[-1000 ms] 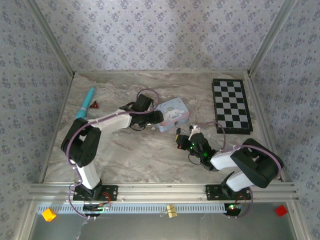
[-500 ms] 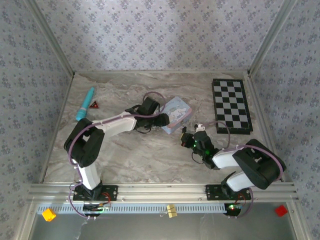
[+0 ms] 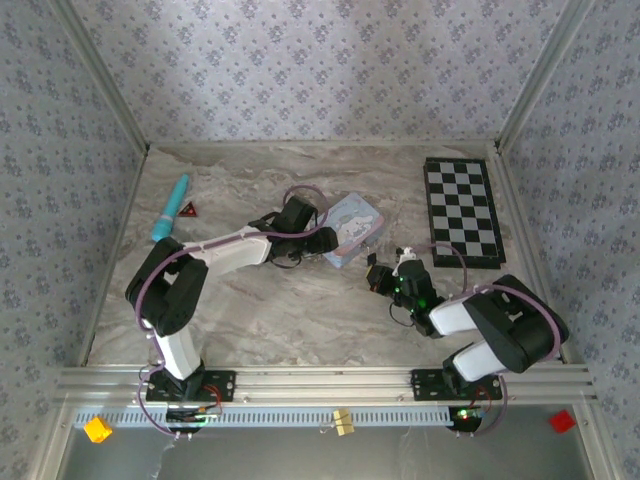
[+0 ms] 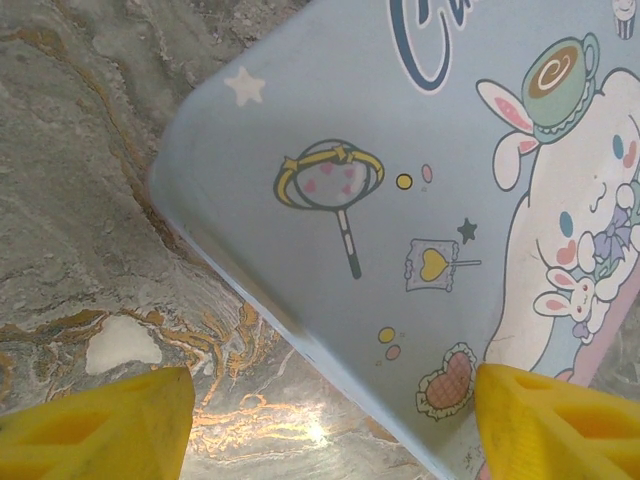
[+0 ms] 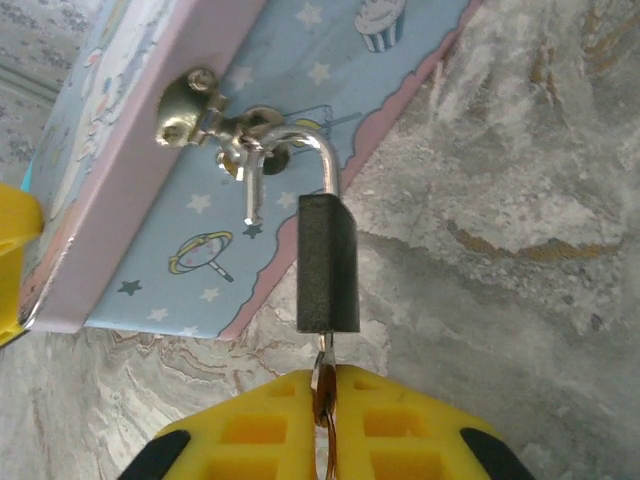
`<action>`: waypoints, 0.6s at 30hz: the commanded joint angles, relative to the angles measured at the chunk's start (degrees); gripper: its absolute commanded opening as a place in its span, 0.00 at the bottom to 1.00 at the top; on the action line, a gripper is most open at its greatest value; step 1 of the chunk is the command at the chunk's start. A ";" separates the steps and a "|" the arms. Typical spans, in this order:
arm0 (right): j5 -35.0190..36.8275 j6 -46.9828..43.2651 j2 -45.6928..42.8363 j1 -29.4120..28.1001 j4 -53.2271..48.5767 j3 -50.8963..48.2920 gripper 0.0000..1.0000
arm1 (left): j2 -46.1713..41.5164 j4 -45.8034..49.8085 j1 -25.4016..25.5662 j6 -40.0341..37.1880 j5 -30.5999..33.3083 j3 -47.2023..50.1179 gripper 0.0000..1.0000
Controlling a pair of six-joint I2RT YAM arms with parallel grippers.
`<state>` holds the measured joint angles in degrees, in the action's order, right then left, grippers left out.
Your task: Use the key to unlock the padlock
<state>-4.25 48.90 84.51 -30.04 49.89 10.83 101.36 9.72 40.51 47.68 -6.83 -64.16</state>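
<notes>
Matt dark padlock [image 5: 328, 265], shiny metal shackle [image 5: 318, 150], smooth glossy tin [image 4: 330, 90], marbled stone-look table [image 5: 520, 200].

Colours on the grey-marbled table [image 3: 260, 300]
The pale blue, pink-edged tin [image 4: 400, 200] is printed with cartoons; the padlock [image 5: 328, 265] is black, silver-shackled; the key [image 5: 323, 392] is coppery.

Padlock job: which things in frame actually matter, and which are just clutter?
In the job: padlock, key in its base, right gripper on the key, pale blue tin it hangs on, left gripper at the tin.
Lying about: chessboard, teal tube, red-and-black triangle.
</notes>
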 commanded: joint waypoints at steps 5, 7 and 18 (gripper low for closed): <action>-2.23 -2.66 -1.00 2.49 1.72 -4.03 0.34 | -0.28 3.25 -1.08 0.40 2.22 1.84 0.73; -3.74 -4.12 -2.69 3.53 1.26 -4.22 0.35 | -0.46 3.17 -1.20 0.43 2.26 1.94 0.73; -15.41 -23.11 -16.19 11.95 -23.44 5.35 0.40 | -0.73 2.89 -1.32 0.31 1.95 2.19 0.73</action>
<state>-14.52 34.33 69.43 -20.34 35.90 13.02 100.92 8.88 39.86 48.05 -6.85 -63.29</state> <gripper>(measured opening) 0.396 0.729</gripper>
